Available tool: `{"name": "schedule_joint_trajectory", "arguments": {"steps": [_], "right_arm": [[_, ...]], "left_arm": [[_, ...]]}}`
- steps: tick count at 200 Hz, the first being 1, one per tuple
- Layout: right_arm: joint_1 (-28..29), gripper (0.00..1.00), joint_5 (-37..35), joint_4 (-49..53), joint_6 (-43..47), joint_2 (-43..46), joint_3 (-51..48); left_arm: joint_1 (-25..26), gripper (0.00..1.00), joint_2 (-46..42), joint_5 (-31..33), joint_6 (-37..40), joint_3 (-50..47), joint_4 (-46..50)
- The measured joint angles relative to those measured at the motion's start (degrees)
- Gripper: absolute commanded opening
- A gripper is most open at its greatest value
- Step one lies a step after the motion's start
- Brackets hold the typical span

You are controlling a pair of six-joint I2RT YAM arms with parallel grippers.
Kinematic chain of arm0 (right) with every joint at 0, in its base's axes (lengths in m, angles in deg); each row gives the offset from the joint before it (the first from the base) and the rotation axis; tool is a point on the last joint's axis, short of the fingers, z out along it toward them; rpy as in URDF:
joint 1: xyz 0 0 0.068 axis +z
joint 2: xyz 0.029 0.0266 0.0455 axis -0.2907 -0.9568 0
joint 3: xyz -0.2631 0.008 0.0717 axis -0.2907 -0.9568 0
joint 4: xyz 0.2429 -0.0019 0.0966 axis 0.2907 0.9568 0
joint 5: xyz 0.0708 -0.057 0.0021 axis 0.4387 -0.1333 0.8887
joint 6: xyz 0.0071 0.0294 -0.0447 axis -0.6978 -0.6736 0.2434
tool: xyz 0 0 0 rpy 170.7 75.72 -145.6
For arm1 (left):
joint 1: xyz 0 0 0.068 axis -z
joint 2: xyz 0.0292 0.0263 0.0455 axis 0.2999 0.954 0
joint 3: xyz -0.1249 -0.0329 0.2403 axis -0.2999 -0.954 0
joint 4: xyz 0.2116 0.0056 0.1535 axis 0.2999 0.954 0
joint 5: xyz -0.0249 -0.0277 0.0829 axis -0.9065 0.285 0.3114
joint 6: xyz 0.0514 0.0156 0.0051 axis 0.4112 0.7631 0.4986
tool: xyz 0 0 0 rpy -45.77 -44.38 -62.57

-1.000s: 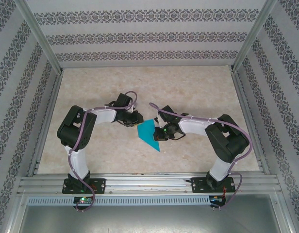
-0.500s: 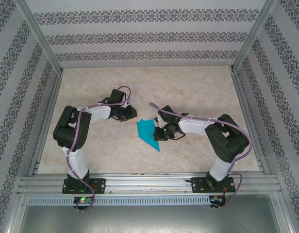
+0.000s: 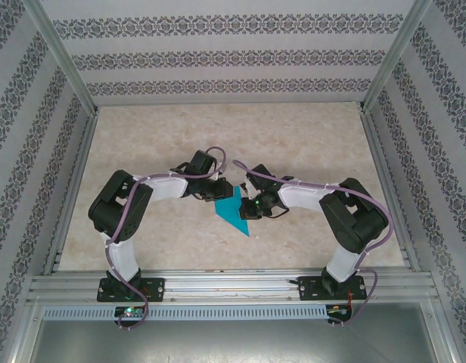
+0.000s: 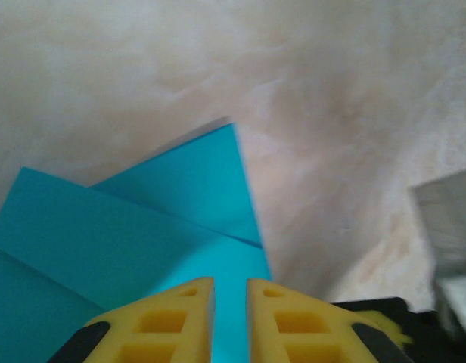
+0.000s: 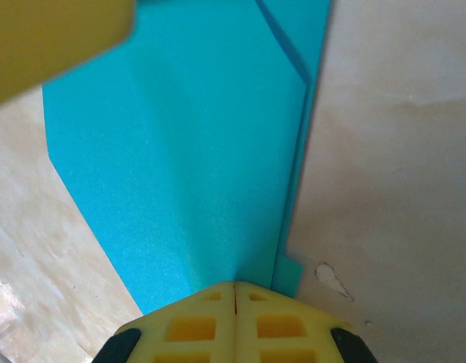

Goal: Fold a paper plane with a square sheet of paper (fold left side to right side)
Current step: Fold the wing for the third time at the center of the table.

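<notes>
Two states: right end effector (image 5: 234, 289) closed against paper (image 5: 195, 151), left end effector (image 4: 230, 283) barely ajar (holding nothing).

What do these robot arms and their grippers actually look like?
The left arm and right arm have white links between chunky black joints, with a purple cable looped along each. The left gripper and right gripper have yellow plastic fingers with rectangular cut-outs and black bases.

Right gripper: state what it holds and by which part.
Cannot be told. The right gripper is shut, tips on the teal paper beside its layered long edge; pinching or merely pressing it down is unclear.
</notes>
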Motion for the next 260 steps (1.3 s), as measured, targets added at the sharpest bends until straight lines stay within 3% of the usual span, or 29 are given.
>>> {"name": "schedule_joint_trajectory", "arguments": {"steps": [71, 134, 260], "right_arm": [[-0.6, 0.00, 1.2, -0.3, -0.3, 1.2, -0.8], [-3.1, 0.00, 9.0, -4.8, -2.2, 6.9, -3.1], [-2.1, 0.00, 12.0, -11.2, -5.0, -2.6, -0.1]], "left_arm": [[-0.1, 0.14, 1.7, 0.7, 0.0, -0.2, -0.9], [-0.1, 0.14, 1.6, 0.6, 0.0, -1.0, -2.3], [-0.1, 0.14, 1.5, 0.6, 0.0, -1.2, -2.6]]}}
